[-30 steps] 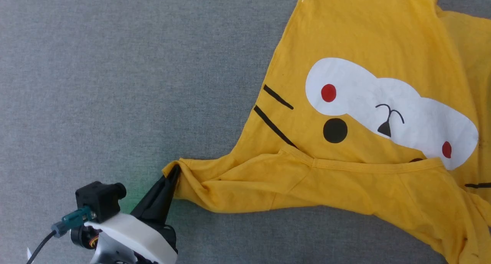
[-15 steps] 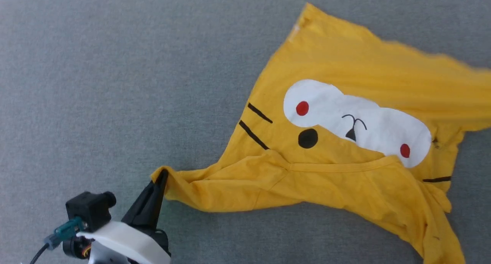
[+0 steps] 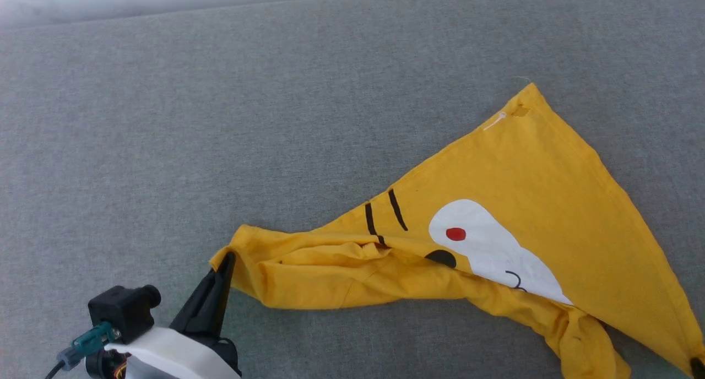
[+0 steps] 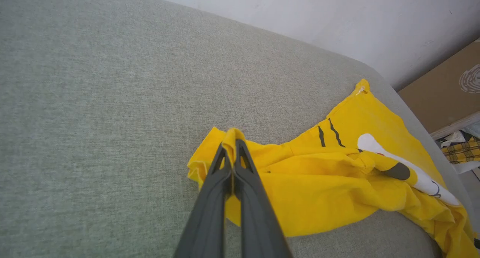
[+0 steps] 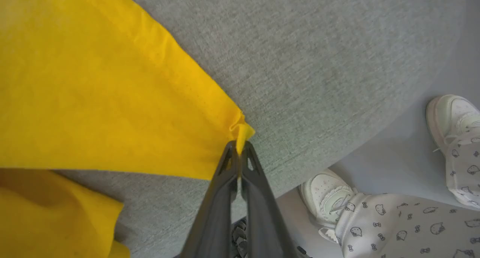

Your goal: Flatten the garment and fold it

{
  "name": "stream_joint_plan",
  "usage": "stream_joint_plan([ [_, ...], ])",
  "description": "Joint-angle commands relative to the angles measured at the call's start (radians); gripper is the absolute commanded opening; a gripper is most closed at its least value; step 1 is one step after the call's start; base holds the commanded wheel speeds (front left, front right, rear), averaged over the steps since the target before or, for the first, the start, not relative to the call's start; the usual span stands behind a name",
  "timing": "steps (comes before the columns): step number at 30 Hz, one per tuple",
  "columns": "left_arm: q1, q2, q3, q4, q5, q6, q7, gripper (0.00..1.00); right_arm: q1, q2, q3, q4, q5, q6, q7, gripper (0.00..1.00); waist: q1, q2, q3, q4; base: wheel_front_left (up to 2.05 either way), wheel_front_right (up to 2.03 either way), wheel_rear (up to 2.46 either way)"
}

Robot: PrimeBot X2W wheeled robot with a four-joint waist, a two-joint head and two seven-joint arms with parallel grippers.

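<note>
The garment point(image 3: 540, 180), a bright yellow T-shirt with a white patch, a red dot and black lines, lies rumpled on the grey cushioned surface point(image 3: 220, 120) at the right of the head view. A small hole point(image 3: 519, 112) sits near its far corner. My left gripper point(image 3: 224, 259) is shut on the shirt's left corner, also seen in the left wrist view point(image 4: 234, 143). My right gripper point(image 5: 240, 145) is shut on another yellow corner point(image 5: 242, 132), near the surface's edge. A dark tip point(image 3: 698, 365) shows at the shirt's lower right corner in the head view.
A pale wall point(image 4: 337, 14) rises behind the surface, with a cardboard box point(image 4: 446, 93) and plaid cloth point(image 4: 463, 151) to its right. A person's white shoes point(image 5: 326, 194) and patterned trousers point(image 5: 405, 228) stand on the floor just past the rounded edge.
The camera has tilted, so the picture shifted down. The shirt's right part has been pulled toward me and folded over; the white patch is now half covered. My right gripper closed on a corner.
</note>
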Motion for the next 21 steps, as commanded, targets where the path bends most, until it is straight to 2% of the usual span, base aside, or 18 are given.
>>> stream_joint_plan([
  [1,0.007,0.005,0.0,-0.005,-0.008,0.004,0.001,0.0,-0.019,0.001,0.005,0.012,-0.008,-0.001,-0.015,0.0,0.0001,0.0,0.0,-0.01,0.0,0.0,0.0],
  [2,0.005,0.005,-0.001,-0.005,-0.007,0.004,0.003,0.0,-0.031,0.002,0.015,0.024,-0.015,-0.001,-0.026,0.17,0.0001,0.0,-0.002,-0.012,0.0,0.0,0.0],
  [3,0.002,0.006,-0.003,-0.005,-0.006,0.004,0.006,0.0,-0.045,-0.004,0.027,0.029,-0.023,-0.001,-0.038,1.0,0.0001,0.0,-0.004,-0.013,0.0,0.0,0.0],
  [7,-0.009,0.008,-0.011,-0.005,-0.004,0.005,0.014,0.0,-0.107,-0.058,0.05,-0.004,-0.042,-0.001,-0.073,1.0,0.0001,0.0,-0.016,-0.006,0.0,0.0,0.0],
  [12,-0.009,0.0,-0.021,-0.004,-0.007,0.004,0.01,0.0,-0.215,-0.172,0.098,-0.144,-0.03,-0.001,-0.063,1.0,0.0001,0.0,-0.026,0.016,0.0,0.0,0.0],
  [17,-0.027,-0.011,-0.039,0.0,-0.004,-0.005,0.005,0.0,-0.359,-0.264,0.202,-0.251,-0.021,-0.001,0.022,1.0,0.0001,0.0,-0.013,0.052,0.0,0.0,0.0],
  [21,-0.053,-0.016,-0.054,0.0,0.004,-0.013,0.004,0.0,-0.512,-0.306,0.319,-0.219,-0.031,-0.001,0.096,1.0,0.0001,0.0,0.021,0.087,0.0,0.0,0.0],
])
